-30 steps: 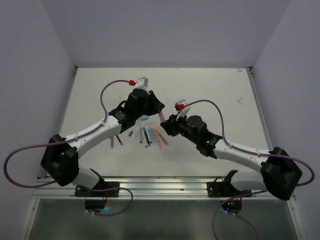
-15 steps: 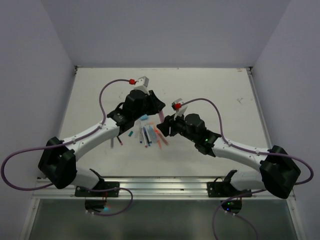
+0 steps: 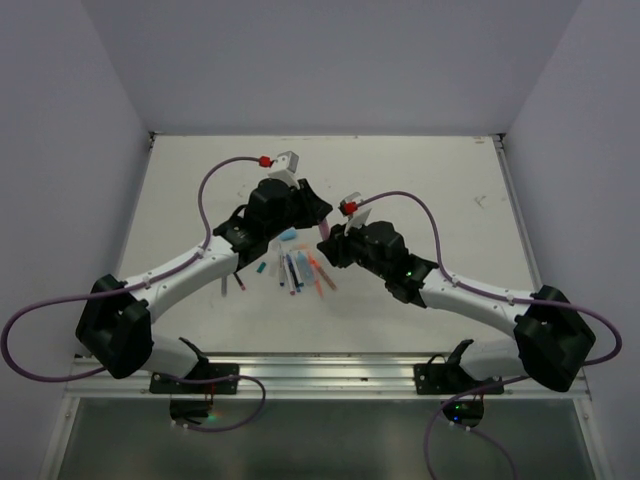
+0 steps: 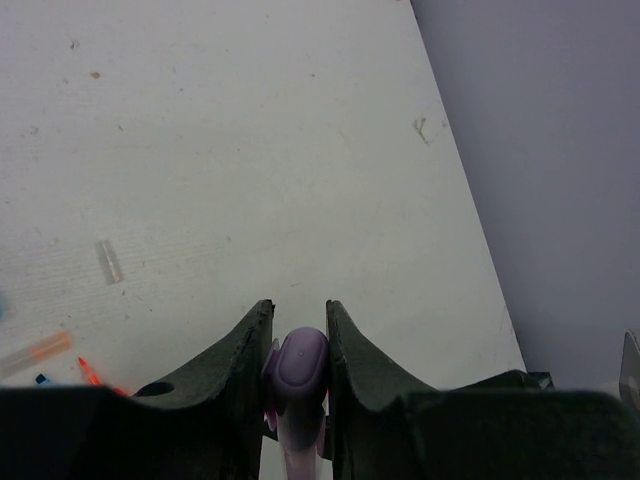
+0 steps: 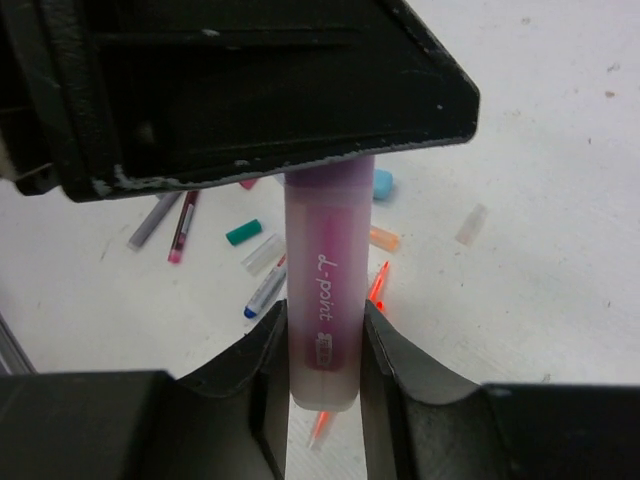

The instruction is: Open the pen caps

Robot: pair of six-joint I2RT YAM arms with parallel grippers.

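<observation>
The right gripper (image 3: 330, 240) has barely moved, still close to the left gripper (image 3: 316, 222) above the middle of the table (image 3: 430, 180). Between them, lifted off the surface, is a purple pen (image 5: 322, 250). The right gripper's jaws pinch its printed barrel from both sides, and the left gripper (image 4: 298, 312) clamps its rounded purple end (image 4: 300, 362). The cap has not parted from the body. Below lie the loose pens (image 3: 300, 270), a teal cap (image 5: 243, 232), a light blue cap (image 5: 382, 184) and, right of them, a clear cap (image 5: 470, 225).
</observation>
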